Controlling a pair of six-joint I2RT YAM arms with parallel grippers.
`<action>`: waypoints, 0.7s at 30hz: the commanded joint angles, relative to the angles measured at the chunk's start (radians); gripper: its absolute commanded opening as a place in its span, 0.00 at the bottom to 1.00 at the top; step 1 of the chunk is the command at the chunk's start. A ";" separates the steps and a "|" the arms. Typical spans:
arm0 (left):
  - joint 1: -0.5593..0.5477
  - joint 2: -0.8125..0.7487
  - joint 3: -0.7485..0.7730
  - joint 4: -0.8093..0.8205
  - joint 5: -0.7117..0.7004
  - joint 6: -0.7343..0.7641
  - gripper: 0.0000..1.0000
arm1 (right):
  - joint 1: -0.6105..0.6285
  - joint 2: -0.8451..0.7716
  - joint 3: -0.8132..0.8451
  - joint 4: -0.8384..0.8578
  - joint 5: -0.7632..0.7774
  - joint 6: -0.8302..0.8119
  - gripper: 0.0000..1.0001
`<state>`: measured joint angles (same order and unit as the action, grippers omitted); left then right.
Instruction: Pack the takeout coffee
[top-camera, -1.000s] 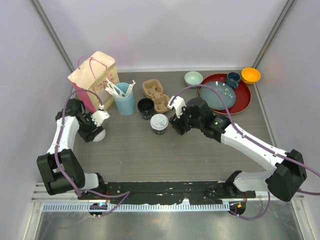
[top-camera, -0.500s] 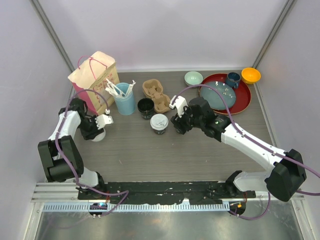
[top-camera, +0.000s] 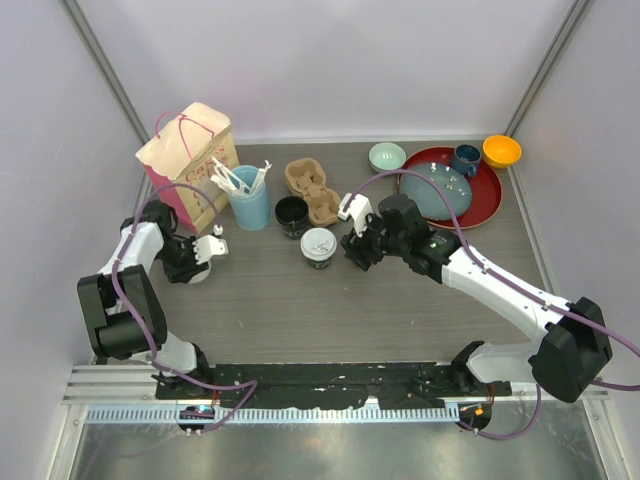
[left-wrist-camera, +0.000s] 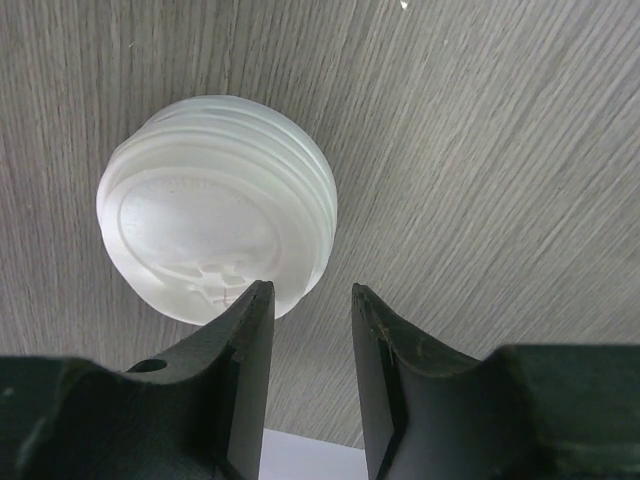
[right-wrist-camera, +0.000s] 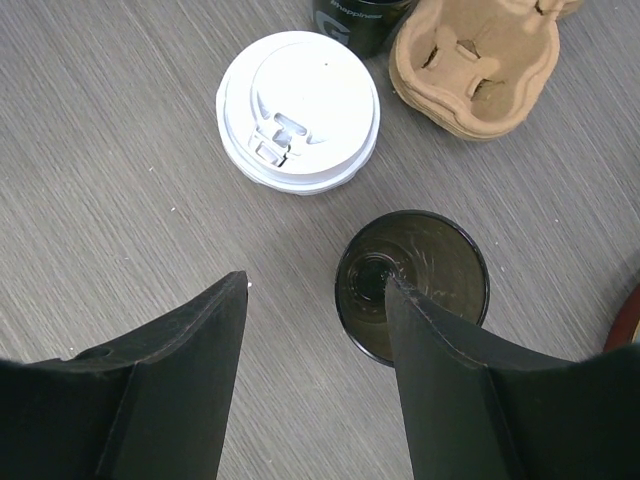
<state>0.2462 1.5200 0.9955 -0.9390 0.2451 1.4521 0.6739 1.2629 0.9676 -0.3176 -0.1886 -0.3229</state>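
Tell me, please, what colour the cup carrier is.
The cup carrier is tan; right wrist view.

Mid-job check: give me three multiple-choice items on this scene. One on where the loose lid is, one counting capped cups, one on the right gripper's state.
1. Where does the loose white lid lie?
A. on the table by the left gripper
B. on the red tray
C. inside the paper bag

2. How many black cups wear a lid?
A. none
B. one
C. three

3. How is the right gripper set?
A. shut on the carrier
B. shut on a bowl
C. open

Key:
1 A: the left wrist view shows it flat on the wood grain at the fingertips.
2 B: only the lidded cup is capped, and the open cup shows its inside.
3 C: its jaws stand wide apart.
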 joint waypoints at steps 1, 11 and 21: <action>0.002 -0.024 -0.043 0.095 0.014 0.013 0.37 | 0.000 -0.033 -0.009 0.051 -0.032 -0.018 0.63; 0.001 -0.021 -0.041 0.075 -0.009 -0.010 0.07 | 0.000 -0.039 -0.009 0.045 -0.081 -0.025 0.63; 0.001 -0.047 -0.021 0.011 0.022 -0.025 0.00 | 0.000 -0.040 -0.009 0.037 -0.095 -0.028 0.63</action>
<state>0.2462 1.5135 0.9596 -0.8818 0.2359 1.4445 0.6739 1.2629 0.9646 -0.3141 -0.2604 -0.3389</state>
